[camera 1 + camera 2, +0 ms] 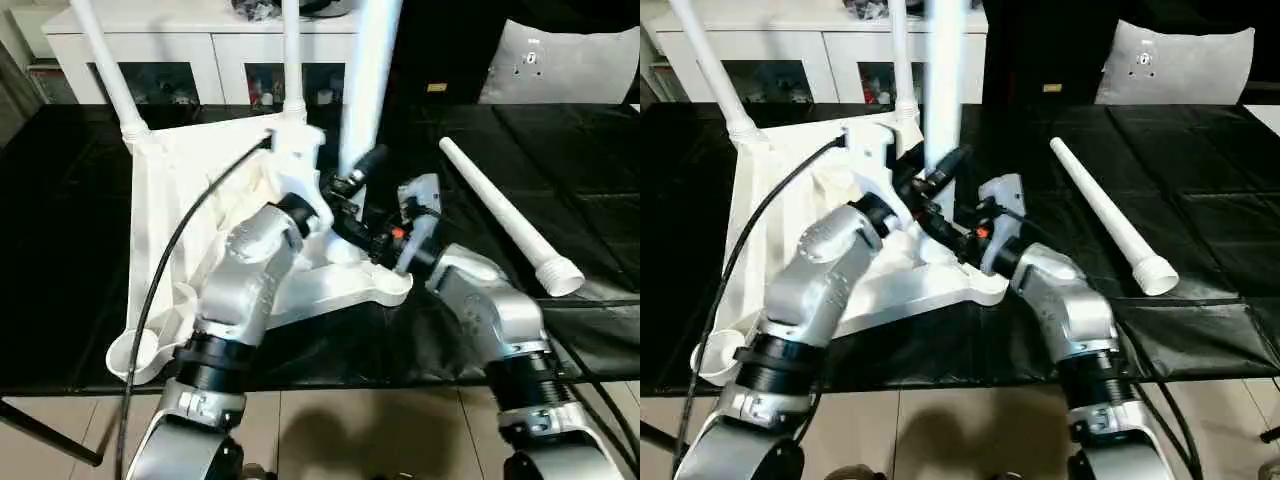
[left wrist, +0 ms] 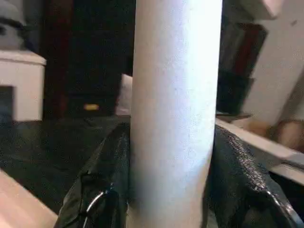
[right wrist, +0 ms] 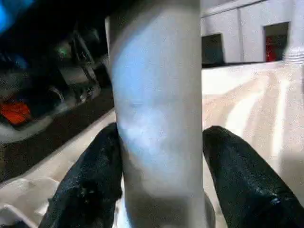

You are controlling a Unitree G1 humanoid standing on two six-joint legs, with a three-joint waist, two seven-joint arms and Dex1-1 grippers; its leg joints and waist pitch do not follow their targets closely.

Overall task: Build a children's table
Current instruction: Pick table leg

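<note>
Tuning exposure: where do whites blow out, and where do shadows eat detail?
Left eye view: upright leg glares near-featureless, black table cloth swallows detail. Left wrist view: leg evenly bright, fingers stay dark. Right wrist view: leg's lower part sits in shadow.

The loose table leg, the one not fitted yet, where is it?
The loose leg lies flat on the black table, on the robot's right, apart from the upturned tabletop.

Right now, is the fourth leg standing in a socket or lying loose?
Lying loose. The fourth leg rests flat on the black table cover, apart from the tabletop, flared end toward the robot.
</note>
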